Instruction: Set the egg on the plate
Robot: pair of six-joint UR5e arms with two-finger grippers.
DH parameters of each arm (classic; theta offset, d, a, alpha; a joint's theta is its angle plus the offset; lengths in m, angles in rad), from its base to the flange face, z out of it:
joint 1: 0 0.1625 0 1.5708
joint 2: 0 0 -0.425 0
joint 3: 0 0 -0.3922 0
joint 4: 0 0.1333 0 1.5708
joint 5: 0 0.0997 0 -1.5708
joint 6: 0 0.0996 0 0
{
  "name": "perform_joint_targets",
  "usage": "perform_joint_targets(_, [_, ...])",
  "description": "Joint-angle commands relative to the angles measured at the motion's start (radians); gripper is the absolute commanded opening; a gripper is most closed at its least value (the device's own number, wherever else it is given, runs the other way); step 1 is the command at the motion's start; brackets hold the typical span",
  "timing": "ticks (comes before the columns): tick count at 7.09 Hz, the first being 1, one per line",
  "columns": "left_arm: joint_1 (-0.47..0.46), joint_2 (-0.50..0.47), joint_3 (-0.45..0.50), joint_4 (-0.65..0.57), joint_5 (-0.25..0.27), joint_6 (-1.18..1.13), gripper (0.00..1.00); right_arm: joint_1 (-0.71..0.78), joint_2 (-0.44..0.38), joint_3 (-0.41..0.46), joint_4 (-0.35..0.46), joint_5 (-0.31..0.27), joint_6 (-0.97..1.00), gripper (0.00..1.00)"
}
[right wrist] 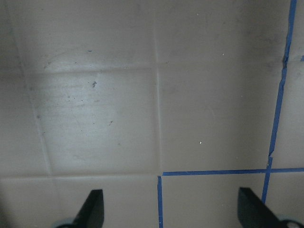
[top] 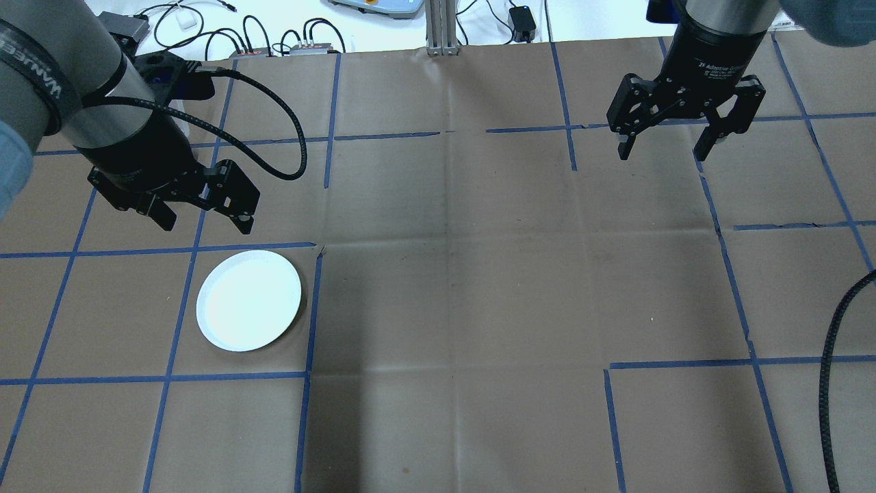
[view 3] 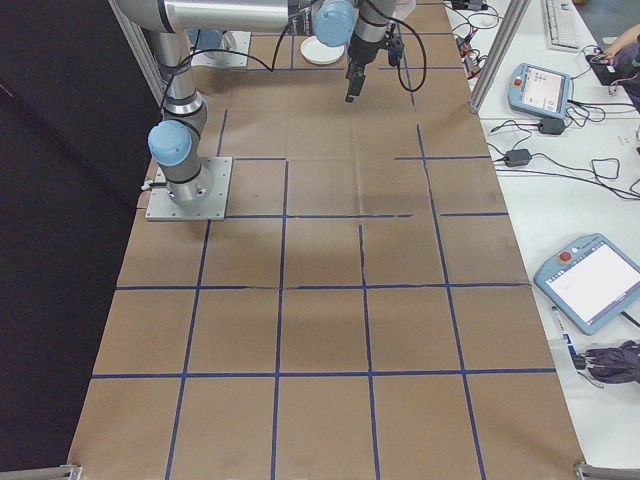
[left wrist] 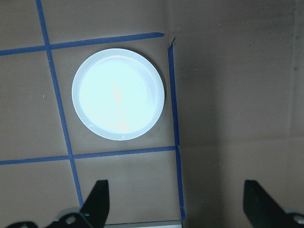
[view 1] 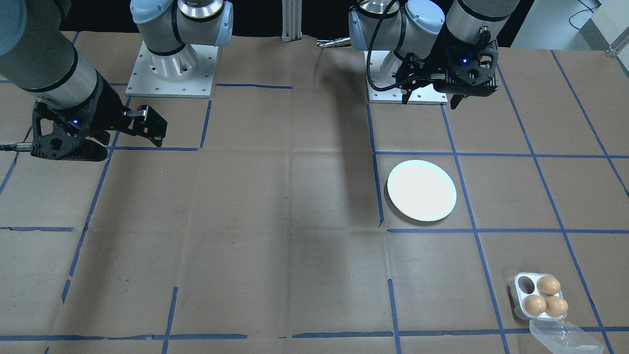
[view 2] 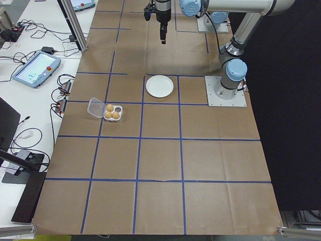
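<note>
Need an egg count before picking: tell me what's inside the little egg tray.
The egg tray holds three brown eggs; the fourth cup is empty. Its clear lid lies open beside it, covering nothing. The tray's underside and the cup bottoms beneath the eggs are hidden.

plate (view 1: pixel 421 191) on table (view 1: pixel 275 206), eggs (view 1: pixel 545 297) in tray (view 1: pixel 522 297), well apart

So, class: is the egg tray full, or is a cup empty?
Not full. The egg tray holds three brown eggs, and its fourth cup is empty. Its clear lid lies beside it.
</note>
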Motion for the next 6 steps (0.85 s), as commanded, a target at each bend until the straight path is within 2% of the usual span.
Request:
perform_joint_targets(1, [0.0,0.005,-0.001,0.004,0.003,0.006,1.0,0.0,0.001,0.0,0.0,-0.002,0.0,1.0])
perform_joint_targets(6, [0.003,0.002,0.0,0.004,0.001,-0.006,1.0,0.0,0.0,0.0,0.0,-0.002,0.0,1.0])
